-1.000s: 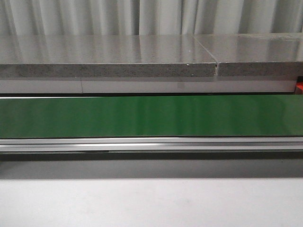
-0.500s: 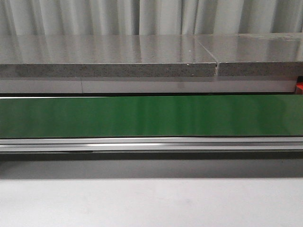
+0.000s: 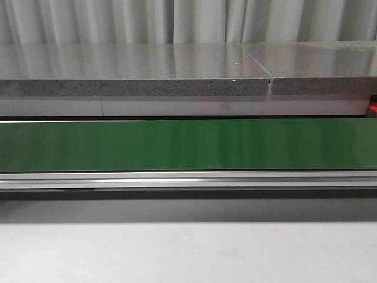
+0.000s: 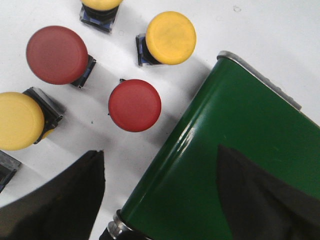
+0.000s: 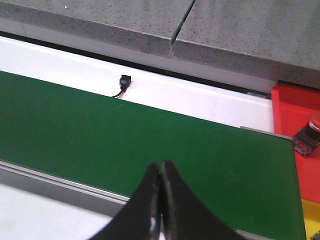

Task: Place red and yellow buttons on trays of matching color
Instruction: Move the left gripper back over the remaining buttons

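Note:
In the left wrist view several buttons lie on the white table. Two are red buttons [image 4: 57, 55] [image 4: 134, 105], and three are yellow buttons [image 4: 170, 37] [image 4: 20, 121] [image 4: 101, 4]. My left gripper [image 4: 160, 152] hangs open above them, one finger over the white table and the other over the green belt's end [image 4: 240, 165]; it holds nothing. In the right wrist view my right gripper [image 5: 161, 164] is shut and empty above the green belt [image 5: 100, 125]. Past the belt's end sits the red tray [image 5: 290, 105] with a red button [image 5: 314, 125] on it. A sliver of the yellow tray [image 5: 311, 217] shows beside it.
The front view holds the long green conveyor belt [image 3: 188, 144], its metal rail [image 3: 188, 180], a grey stone slab [image 3: 135, 71] behind it and white table in front. No gripper or button shows there. A small black connector [image 5: 123, 81] lies behind the belt.

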{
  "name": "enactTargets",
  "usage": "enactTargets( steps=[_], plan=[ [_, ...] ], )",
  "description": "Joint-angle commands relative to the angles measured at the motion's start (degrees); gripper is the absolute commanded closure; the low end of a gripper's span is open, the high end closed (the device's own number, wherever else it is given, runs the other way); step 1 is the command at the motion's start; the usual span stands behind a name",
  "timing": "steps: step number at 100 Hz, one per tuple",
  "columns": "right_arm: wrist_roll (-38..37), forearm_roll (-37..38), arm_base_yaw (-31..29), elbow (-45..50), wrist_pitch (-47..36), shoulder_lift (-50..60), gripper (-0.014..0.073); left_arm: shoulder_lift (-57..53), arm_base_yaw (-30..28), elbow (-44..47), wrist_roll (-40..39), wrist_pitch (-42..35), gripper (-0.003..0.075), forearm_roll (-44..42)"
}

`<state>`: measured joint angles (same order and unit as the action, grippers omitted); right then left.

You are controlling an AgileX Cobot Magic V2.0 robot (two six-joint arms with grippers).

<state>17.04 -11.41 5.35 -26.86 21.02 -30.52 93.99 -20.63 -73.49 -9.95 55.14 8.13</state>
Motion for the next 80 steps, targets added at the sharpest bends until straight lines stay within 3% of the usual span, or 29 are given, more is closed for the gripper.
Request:
enactTargets(
  steps=[1, 42, 80],
  plan=[
    [0.35, -0.45, 0.07, -1.41, -3.66, -0.06, 0.0659, 0.17, -0.73, -4.51, -1.37, 1.2, 0.0251, 1.13],
    [0.35, -0.45, 0.07, -1.41, -3.66, -0.06, 0.0659, 9.98, -0.7, -12.61, -2.16, 9.98, 0.0253, 0.11],
    [0.35, -0.45, 0.07, -1.41, -3.66, -0.06, 0.0659, 13.88, -0.7, -13.73, -3.06, 8.93, 0.0253, -2.68]
  ],
)
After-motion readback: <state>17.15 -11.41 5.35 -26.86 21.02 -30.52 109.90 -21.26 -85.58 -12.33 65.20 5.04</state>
